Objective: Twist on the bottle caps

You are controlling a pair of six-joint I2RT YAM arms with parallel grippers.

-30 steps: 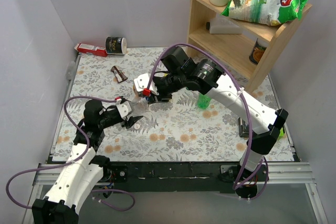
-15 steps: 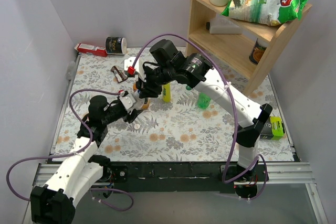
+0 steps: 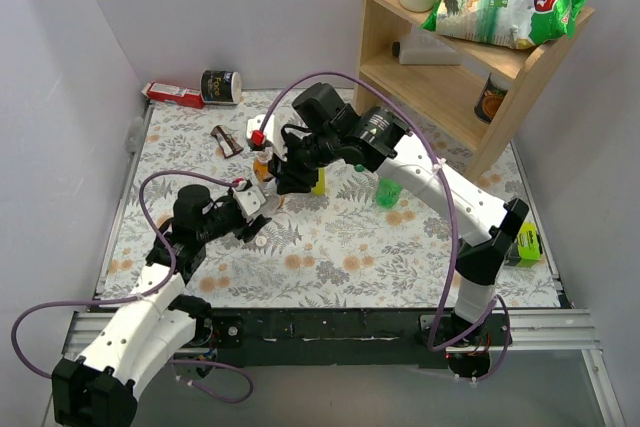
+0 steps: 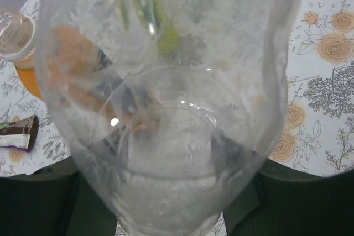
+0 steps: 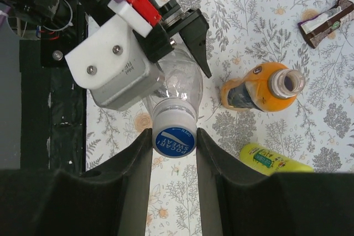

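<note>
Right wrist view: just beside the uncapped orange bottle [image 5: 260, 89], the blue cap [image 5: 174, 141] is pinched by the closed right end effector [image 5: 174, 136] atop the clear bottle [image 5: 177, 84], which is clamped by the left end effector [image 4: 177, 192], apparently so that twisting is resisted.

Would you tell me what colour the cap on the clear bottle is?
The cap is blue on top with white lettering; right wrist view.

3 drink bottles [image 5: 180, 81] [image 5: 254, 89] [image 3: 388, 192], 3 caps [image 5: 174, 141], 1 yellow btl [image 5: 274, 160], 1 snack bar [image 5: 326, 21], 1 chip bag [image 3: 505, 5].
</note>
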